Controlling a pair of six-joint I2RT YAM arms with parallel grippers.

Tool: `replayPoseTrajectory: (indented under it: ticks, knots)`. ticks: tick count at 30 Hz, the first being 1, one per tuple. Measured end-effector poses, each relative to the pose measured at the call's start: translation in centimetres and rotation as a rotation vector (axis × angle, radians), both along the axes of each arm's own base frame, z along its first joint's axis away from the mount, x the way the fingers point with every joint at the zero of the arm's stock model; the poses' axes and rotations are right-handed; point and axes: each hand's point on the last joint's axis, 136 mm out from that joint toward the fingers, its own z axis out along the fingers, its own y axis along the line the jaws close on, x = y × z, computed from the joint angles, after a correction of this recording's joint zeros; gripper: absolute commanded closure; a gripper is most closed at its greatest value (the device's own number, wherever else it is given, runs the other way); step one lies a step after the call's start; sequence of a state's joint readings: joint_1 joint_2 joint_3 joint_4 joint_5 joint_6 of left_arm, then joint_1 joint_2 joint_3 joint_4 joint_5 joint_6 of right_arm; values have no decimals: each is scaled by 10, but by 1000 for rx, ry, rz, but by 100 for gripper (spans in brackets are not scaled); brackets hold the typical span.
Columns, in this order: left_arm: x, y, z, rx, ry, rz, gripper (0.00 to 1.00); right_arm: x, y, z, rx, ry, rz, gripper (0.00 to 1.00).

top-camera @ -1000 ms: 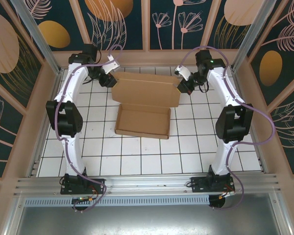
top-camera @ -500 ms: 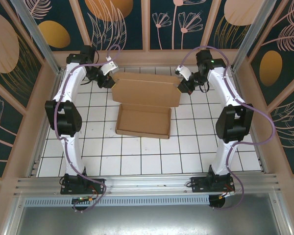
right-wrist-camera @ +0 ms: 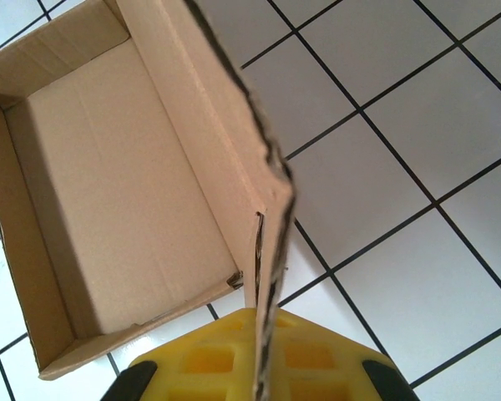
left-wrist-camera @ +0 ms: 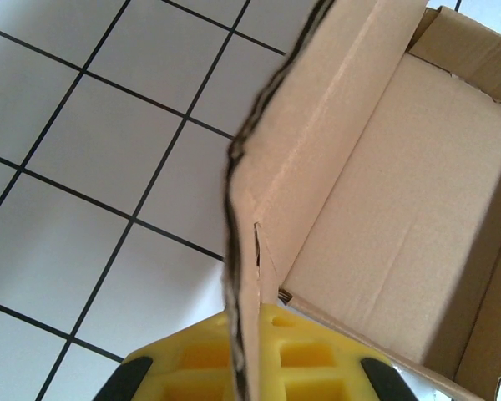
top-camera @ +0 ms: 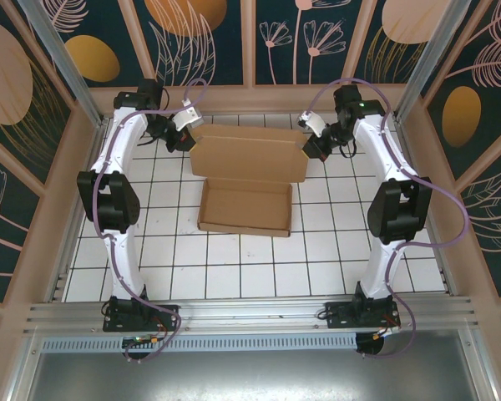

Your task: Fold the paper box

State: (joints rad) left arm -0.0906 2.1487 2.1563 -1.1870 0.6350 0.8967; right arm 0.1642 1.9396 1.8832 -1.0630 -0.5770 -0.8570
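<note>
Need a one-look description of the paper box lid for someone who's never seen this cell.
Find the white tiled table; at its far side, between left arm and right arm, lies the paper box, an open brown tray. Its lid rises from the tray's far edge, both ends pinched in the jaws. It is the one large raised panel, plain cardboard.

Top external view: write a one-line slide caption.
The left end effector and right end effector grip the paper box by opposite ends of its raised lid.
</note>
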Motion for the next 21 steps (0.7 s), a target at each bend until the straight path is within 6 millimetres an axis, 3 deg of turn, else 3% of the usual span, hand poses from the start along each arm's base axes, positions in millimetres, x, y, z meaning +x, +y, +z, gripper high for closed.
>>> replayPoseTrajectory:
  ticks: [2,4,10,21]
  knots:
    - [0,0,0,0,-2,-4,100,1,0,1,5,-5,-7,78]
    - [-2,-1,0,-3,-11,-13,100,1,1,2,17,-16,-16,72]
    - [-9,0,1,-1,-23,-29,100,1,2,12,32,-61,-24,77]
    - [-9,0,1,0,-33,-35,100,7,4,7,36,-43,-24,79]
